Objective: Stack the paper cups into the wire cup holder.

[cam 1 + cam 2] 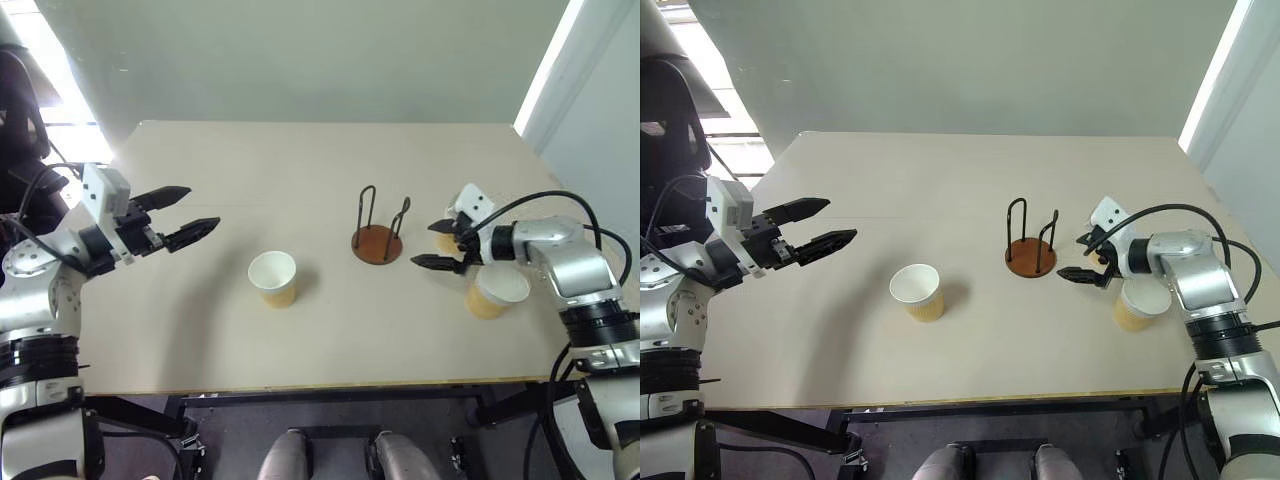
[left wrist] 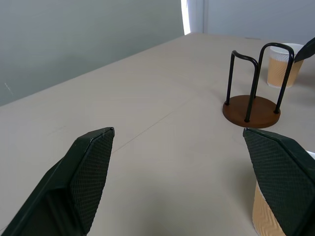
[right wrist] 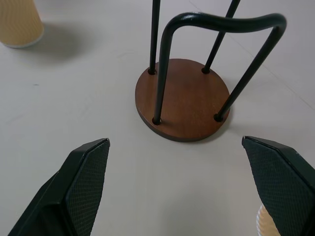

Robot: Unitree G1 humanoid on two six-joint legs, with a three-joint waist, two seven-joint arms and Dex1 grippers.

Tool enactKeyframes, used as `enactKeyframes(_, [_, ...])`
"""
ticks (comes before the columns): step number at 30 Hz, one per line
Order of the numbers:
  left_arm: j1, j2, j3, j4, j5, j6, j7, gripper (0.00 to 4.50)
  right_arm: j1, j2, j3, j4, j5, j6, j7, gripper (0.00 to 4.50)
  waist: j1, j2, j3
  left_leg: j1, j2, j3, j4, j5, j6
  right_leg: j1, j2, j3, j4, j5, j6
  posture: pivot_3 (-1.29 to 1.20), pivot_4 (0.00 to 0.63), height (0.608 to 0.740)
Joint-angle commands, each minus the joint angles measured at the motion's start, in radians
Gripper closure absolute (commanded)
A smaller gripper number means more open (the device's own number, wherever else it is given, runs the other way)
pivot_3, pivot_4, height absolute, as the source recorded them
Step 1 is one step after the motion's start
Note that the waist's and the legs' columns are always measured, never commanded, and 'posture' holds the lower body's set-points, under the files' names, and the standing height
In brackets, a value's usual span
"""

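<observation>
The wire cup holder (image 1: 377,243), a brown disc with two dark wire loops, stands empty at mid-table. One paper cup (image 1: 273,278) stands upright to its left. A second paper cup (image 1: 492,291) stands to the holder's right, under my right arm. A third paper cup (image 2: 281,68) stands just right of the holder, beside my right gripper. My right gripper (image 1: 440,245) hovers open just right of the holder, pointing at its base (image 3: 183,105). My left gripper (image 1: 187,214) hangs open above the table's left part, well away from the cups, holding nothing.
The tan table (image 1: 300,170) ends at a front edge (image 1: 330,384) near me. A grey wall stands behind its far edge. A bright window strip shows at the far right.
</observation>
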Motion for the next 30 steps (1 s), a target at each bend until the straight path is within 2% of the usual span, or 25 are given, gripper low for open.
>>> enactKeyframes(1, [-0.016, 0.003, 0.010, -0.023, -0.008, -0.004, 0.002, 0.00, -0.026, 0.004, 0.005, -0.025, -0.016, 0.006, -0.022, 0.05, 0.000, 0.000, 0.000, 0.000, 0.000, 0.000, 0.000, 0.000, 0.000, 0.000, 0.000, 0.000, 0.000, 0.000, 0.000, 0.00, 0.150, 0.740])
enactKeyframes(7, [-0.021, 0.000, 0.007, -0.023, -0.008, -0.002, 0.002, 0.00, -0.042, 0.030, 0.024, 0.003, -0.050, 0.003, -0.064, 0.05, 0.000, 0.000, 0.000, 0.000, 0.000, 0.000, 0.000, 0.000, 0.000, 0.000, 0.000, 0.000, 0.000, 0.000, 0.000, 0.00, 0.150, 0.740])
enactKeyframes(30, [-0.045, 0.000, -0.012, -0.003, 0.001, -0.003, -0.004, 0.00, -0.050, 0.058, 0.061, -0.031, -0.070, 0.056, -0.065, 0.05, 0.000, 0.000, 0.000, 0.000, 0.000, 0.000, 0.000, 0.000, 0.000, -0.001, 0.000, 0.000, 0.000, 0.000, 0.000, 0.00, 0.150, 0.740])
